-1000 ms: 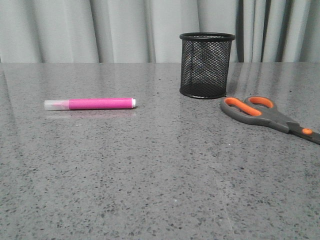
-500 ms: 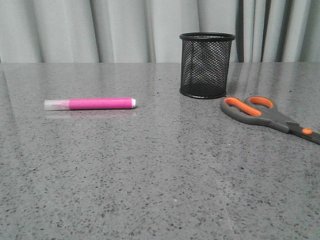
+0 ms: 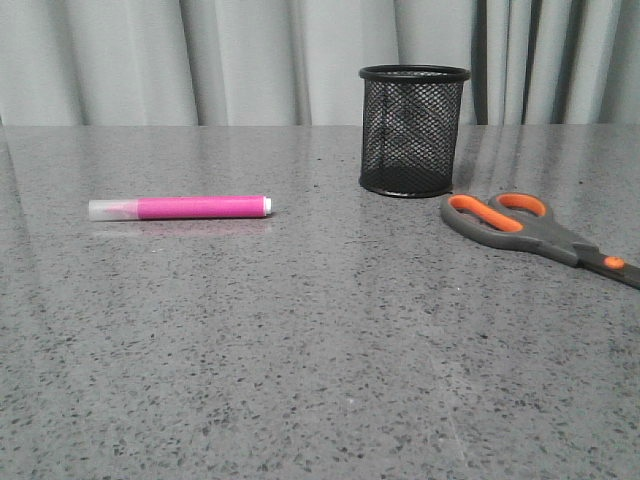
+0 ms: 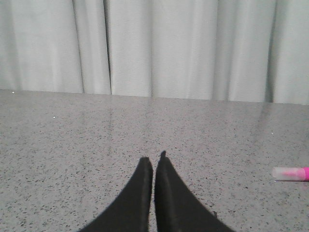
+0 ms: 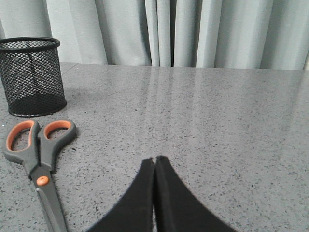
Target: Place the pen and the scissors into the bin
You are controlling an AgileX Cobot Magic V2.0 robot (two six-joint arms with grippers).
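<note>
Both tools, left [image 4: 153,162] and right [image 5: 154,160], are closed and empty; pen [image 3: 180,207], scissors [image 3: 540,233] lie outside the bin [image 3: 413,130]

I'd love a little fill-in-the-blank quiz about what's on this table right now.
1. The pen lies flat, to the ____ of the bin in the front view.
2. The scissors have ____ linings in their loops.
3. The bin stands ____.
4. The left gripper and right gripper are both ____.

Missing words: left; orange; upright; shut
</note>
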